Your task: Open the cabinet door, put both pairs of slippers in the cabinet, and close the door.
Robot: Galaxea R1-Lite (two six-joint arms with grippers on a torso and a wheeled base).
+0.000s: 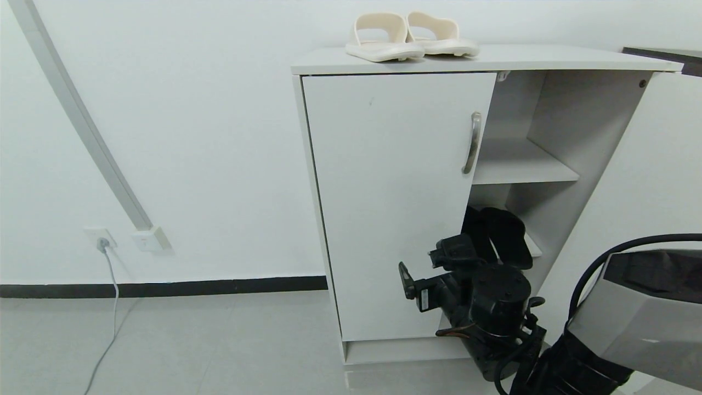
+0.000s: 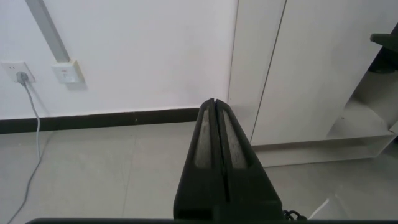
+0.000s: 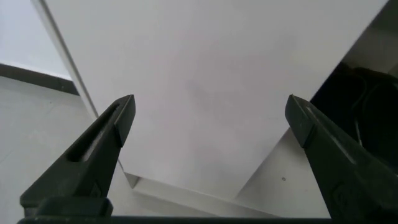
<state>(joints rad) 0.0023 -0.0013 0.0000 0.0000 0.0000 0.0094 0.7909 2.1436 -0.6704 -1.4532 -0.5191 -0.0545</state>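
- We see the white cabinet (image 1: 548,57) with its right door (image 1: 647,192) swung open and its left door (image 1: 395,203) shut; the metal handle (image 1: 471,142) sits at the shut door's 3 o'clock edge.
- The cream slippers (image 1: 408,35) lie side by side on the cabinet top, at 12 o'clock from the shut door.
- The black slippers (image 1: 502,233) are inside the lower compartment, under the shelf (image 1: 521,164), at 5 o'clock from the handle.
- Our right gripper (image 3: 208,109) is released, fingers spread wide and holding nothing, low before the shut door, at 7 o'clock from the black slippers.
- Our left gripper (image 2: 214,106) is clenched on nothing, fingers pressed together, above the floor (image 2: 112,168).
- A wall socket (image 1: 98,237) with a cable sits at 9 o'clock from the cabinet.
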